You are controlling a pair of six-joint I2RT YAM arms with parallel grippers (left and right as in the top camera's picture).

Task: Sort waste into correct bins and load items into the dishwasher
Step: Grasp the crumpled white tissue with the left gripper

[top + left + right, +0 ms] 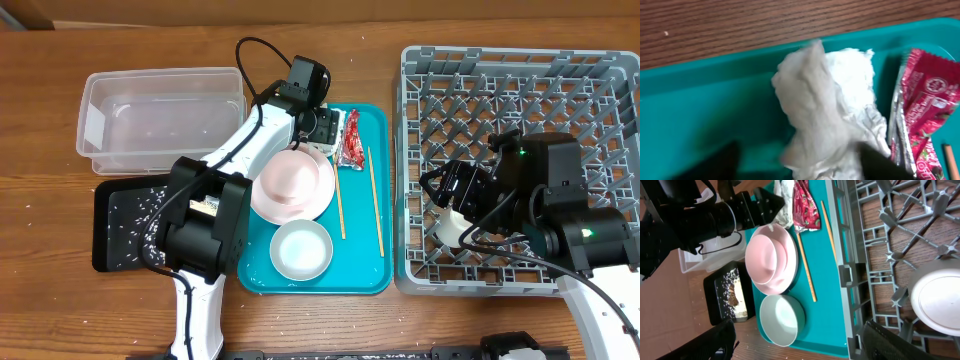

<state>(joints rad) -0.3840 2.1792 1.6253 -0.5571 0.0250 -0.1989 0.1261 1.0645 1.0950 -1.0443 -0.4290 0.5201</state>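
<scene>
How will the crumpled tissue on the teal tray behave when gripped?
The tissue looks soft and creased, so it will probably squash and hang limp. It seems light, and may drag the wrapper beside it.

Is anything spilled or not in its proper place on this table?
Yes, slightly: a few white specks, perhaps rice, lie in the black tray. Nothing else looks odd.

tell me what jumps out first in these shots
The teal tray mid-table draws the eye, holding a pink plate, a pale bowl and chopsticks. At its far corner the left gripper straddles a crumpled white tissue beside a red wrapper. To the right, a white cup sits in the big grey dish rack.
</scene>
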